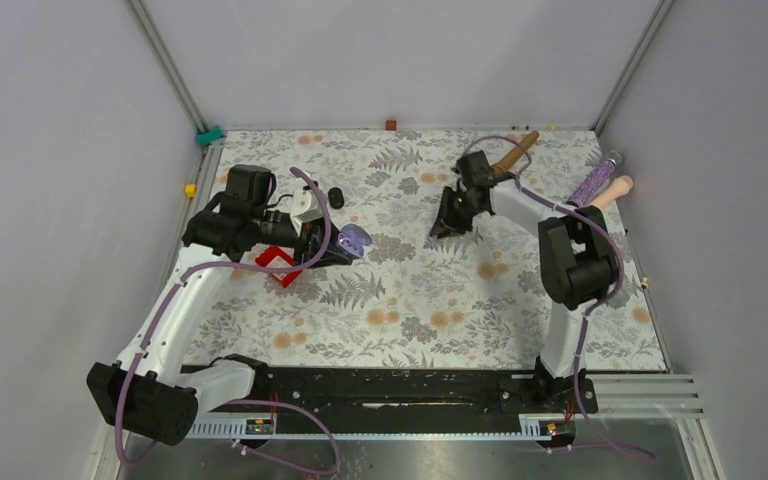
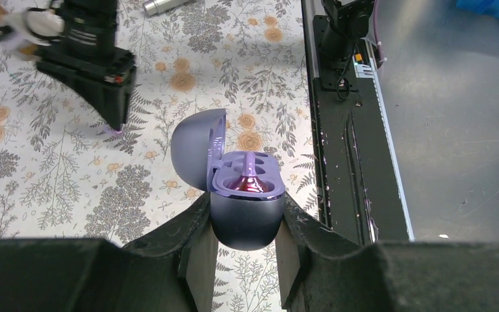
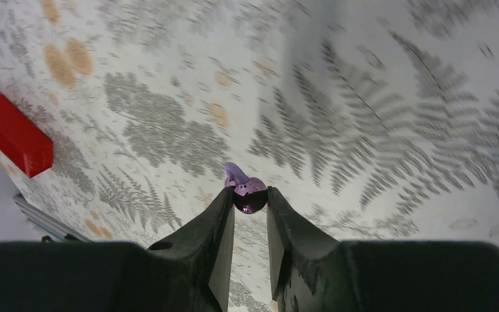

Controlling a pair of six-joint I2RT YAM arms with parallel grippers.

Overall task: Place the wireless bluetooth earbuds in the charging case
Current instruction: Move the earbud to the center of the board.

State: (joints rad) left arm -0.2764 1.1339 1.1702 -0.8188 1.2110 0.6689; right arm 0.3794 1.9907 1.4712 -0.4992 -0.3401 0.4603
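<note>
Right wrist shows the right pincer [image 3: 250, 198] pinching a glossy purple earbud [image 3: 249, 194]; left pincer [image 2: 245, 209] clamps the open lilac case [image 2: 244, 226].

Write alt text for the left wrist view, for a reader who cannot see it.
The left gripper clamps a rounded blue-purple plastic charging case between its black fingers, lid open, with one pale purple earbud seated inside. Behind lies a floral-printed table cover, and the right gripper points down at it, upper left.
</note>
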